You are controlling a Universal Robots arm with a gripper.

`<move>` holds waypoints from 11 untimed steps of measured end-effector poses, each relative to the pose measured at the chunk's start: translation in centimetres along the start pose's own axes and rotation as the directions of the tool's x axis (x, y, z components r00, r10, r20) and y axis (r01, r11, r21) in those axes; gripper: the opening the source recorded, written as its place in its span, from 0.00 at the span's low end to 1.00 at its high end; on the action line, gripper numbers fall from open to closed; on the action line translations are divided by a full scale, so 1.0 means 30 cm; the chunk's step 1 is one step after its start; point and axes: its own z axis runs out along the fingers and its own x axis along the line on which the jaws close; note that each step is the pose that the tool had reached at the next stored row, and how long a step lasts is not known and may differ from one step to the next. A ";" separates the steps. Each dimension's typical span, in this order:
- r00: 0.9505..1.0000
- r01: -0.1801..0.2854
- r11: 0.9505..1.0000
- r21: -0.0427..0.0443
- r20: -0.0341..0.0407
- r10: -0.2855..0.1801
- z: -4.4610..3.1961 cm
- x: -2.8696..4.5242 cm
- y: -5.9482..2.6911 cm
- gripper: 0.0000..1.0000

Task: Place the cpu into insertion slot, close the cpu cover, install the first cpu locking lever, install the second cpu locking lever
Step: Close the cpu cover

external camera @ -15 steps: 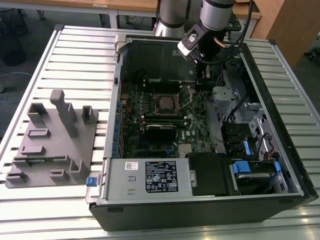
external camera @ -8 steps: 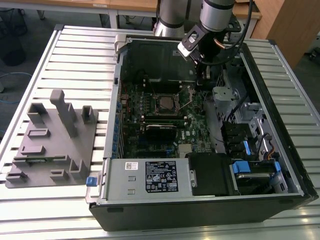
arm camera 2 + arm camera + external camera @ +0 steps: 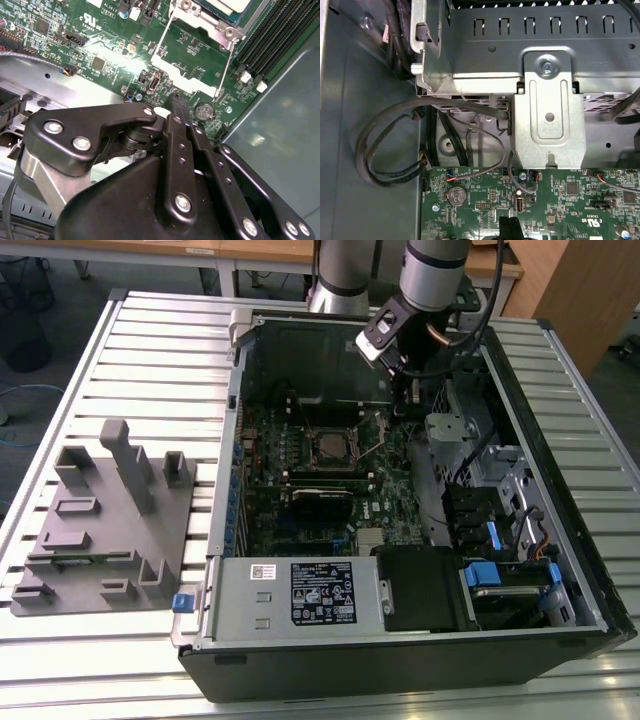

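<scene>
The cpu (image 3: 328,447) sits in the socket (image 3: 350,430), pale metal top up. The cpu cover (image 3: 200,21) stands open, swung up from the socket. Two thin wire locking levers (image 3: 223,65) angle out from the socket and look unlatched, so I judge placing is done, and closing the cover and the levers are left. The hand (image 3: 177,104) hovers over the motherboard (image 3: 100,30) just beside the socket, clenched on nothing. Well apart from the socket, a power-supply box (image 3: 245,612) carries a white label (image 3: 320,592) of dense print I cannot make out. The case rests on a slatted tabletop (image 3: 150,350).
</scene>
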 end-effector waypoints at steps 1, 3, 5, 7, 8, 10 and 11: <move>1.000 0.000 1.000 0.000 0.000 0.000 0.004 0.000 0.000 0.10; 1.000 0.000 1.000 0.000 0.000 0.000 0.013 0.000 0.001 0.10; 1.000 0.000 1.000 0.000 0.000 0.000 0.021 0.001 0.001 0.10; 1.000 0.000 1.000 0.000 0.000 0.000 0.028 0.001 0.001 0.10; 1.000 0.000 1.000 0.000 0.000 0.000 0.031 0.001 0.001 0.10; 1.000 0.000 1.000 0.000 0.001 0.000 0.034 0.001 0.001 0.10; 1.000 0.000 1.000 0.000 0.001 0.000 0.034 0.001 0.001 0.10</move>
